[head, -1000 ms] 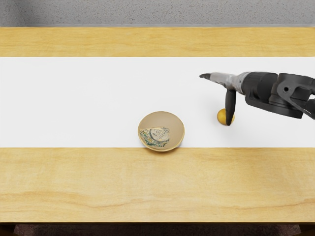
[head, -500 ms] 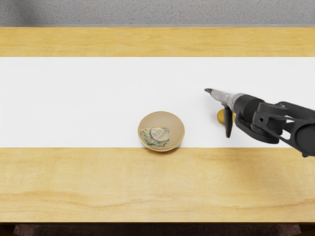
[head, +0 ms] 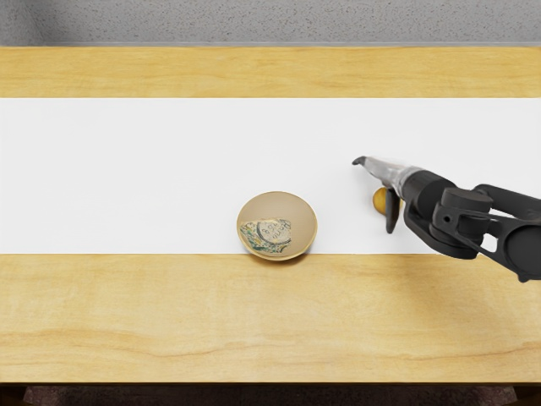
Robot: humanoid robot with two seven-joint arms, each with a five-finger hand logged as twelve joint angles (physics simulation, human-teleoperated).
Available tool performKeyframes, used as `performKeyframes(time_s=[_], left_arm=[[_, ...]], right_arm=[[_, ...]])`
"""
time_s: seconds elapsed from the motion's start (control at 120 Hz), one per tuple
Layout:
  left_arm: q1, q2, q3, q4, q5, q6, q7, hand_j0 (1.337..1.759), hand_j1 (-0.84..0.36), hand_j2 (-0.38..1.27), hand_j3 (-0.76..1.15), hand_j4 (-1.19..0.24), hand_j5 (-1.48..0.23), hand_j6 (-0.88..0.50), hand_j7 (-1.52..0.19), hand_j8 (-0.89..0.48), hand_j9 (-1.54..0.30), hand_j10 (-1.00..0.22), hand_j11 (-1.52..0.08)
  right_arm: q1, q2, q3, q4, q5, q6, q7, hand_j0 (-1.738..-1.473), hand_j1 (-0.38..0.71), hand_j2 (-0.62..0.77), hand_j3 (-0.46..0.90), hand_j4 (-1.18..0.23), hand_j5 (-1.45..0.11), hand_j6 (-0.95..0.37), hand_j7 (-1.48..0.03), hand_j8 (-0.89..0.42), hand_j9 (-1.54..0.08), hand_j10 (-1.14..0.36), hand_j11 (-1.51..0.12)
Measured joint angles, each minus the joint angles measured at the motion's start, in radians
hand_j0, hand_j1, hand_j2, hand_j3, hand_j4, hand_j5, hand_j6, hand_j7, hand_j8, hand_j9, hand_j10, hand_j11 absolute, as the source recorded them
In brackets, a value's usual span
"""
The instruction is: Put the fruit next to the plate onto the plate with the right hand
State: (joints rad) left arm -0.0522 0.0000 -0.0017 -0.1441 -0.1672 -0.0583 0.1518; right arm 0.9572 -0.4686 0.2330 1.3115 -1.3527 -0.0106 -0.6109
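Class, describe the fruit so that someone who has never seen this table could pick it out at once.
Find the white strip across the wooden table, then the round patterned plate near its front edge. Right of the plate, apart from it, lies the fruit: a small, plain yellow ball, partly hidden by the dark right hand.

Simulated tabletop: wooden table (head: 270,321), white strip (head: 169,169)

On table (head: 254,321): cloth (head: 127,169) laid across, plate (head: 276,225) centre, at cloth's front edge. R of plate, apart: fruit (head: 379,200), also on cloth. R hand (head: 390,182) over fruit, arm from R edge.
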Motion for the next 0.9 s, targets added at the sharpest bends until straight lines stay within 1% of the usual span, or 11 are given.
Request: performKeyframes(time_s=[0.058,0.175,0.3,0.583,0.758,0.9], left_arm=[[0.000,0.000,0.000,0.000,0.000,0.000,0.000,1.658,0.33,0.00,0.00,-0.02,-0.03,-0.02,-0.03,-0.02,-0.03,-0.02,-0.03],[0.000,0.000,0.000,0.000,0.000,0.000,0.000,1.658,0.33,0.00,0.00,-0.02,-0.03,-0.02,-0.03,-0.02,-0.03,-0.02,-0.03],[0.000,0.000,0.000,0.000,0.000,0.000,0.000,1.658,0.33,0.00,0.00,-0.02,-0.03,-0.02,-0.03,-0.02,-0.03,-0.02,-0.03],[0.000,0.000,0.000,0.000,0.000,0.000,0.000,1.658,0.33,0.00,0.00,-0.02,-0.03,-0.02,-0.03,-0.02,-0.03,-0.02,-0.03],[0.000,0.000,0.000,0.000,0.000,0.000,0.000,1.658,0.33,0.00,0.00,-0.02,-0.03,-0.02,-0.03,-0.02,-0.03,-0.02,-0.03],[0.000,0.000,0.000,0.000,0.000,0.000,0.000,1.658,0.33,0.00,0.00,-0.02,-0.03,-0.02,-0.03,-0.02,-0.03,-0.02,-0.03]], right_arm=[[-0.004,-0.012,0.000,0.030,-0.010,-0.011,0.000,-1.658,-0.18,-0.03,0.00,-0.14,-0.18,-0.14,-0.18,-0.14,-0.18,-0.14,-0.18],[-0.010,-0.064,0.001,0.122,-0.021,-0.022,0.000,-1.658,-0.13,-0.03,0.00,-0.19,-0.24,-0.19,-0.24,-0.19,-0.24,-0.19,-0.24],[-0.026,-0.093,0.001,0.164,-0.025,-0.038,0.000,-1.658,-0.09,-0.04,0.00,-0.22,-0.28,-0.22,-0.28,-0.22,-0.28,-0.22,-0.28],[-0.046,-0.112,0.000,0.177,-0.054,-0.074,0.000,-1.658,-0.01,-0.05,0.00,-0.28,-0.37,-0.29,-0.36,-0.28,-0.36,-0.28,-0.36],[-0.051,-0.122,0.000,0.172,-0.057,-0.081,0.000,-1.658,0.01,-0.06,0.00,-0.30,-0.39,-0.30,-0.39,-0.30,-0.39,-0.30,-0.39],[-0.055,-0.121,-0.001,0.154,-0.060,-0.082,0.000,-1.658,0.01,-0.06,0.00,-0.31,-0.40,-0.31,-0.40,-0.31,-0.40,-0.31,-0.40]])
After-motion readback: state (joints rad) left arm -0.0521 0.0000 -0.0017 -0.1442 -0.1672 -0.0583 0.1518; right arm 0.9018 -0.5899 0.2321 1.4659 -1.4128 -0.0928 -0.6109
